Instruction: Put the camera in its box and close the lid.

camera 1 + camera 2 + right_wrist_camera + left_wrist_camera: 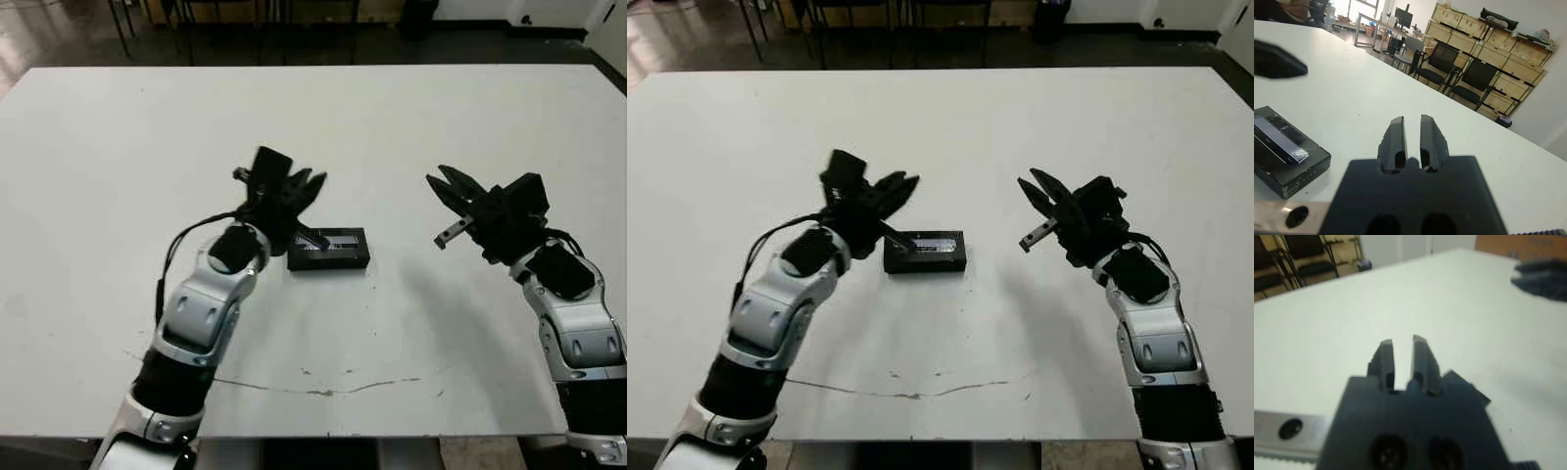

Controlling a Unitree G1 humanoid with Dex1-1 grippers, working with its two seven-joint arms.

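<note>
A black lid (338, 239) with a glossy bluish-grey strip sits squarely on the box (329, 261) at the table's middle, so the two read as one shut case. The camera is hidden. My left gripper (312, 182) hovers just above and left of the case, fingers shut, nothing held. Off to the case's right, my right gripper (447, 182) is raised and points forward and left, past it, also shut and holding nothing. The right wrist view shows the lid (1281, 138) beside its fingers (1397, 137).
The white table (118, 157) has a thin dark crack line (323, 390) near its front edge. Chairs and stacked wooden crates (1488, 44) stand beyond the table. Bare tabletop lies on every side of the case.
</note>
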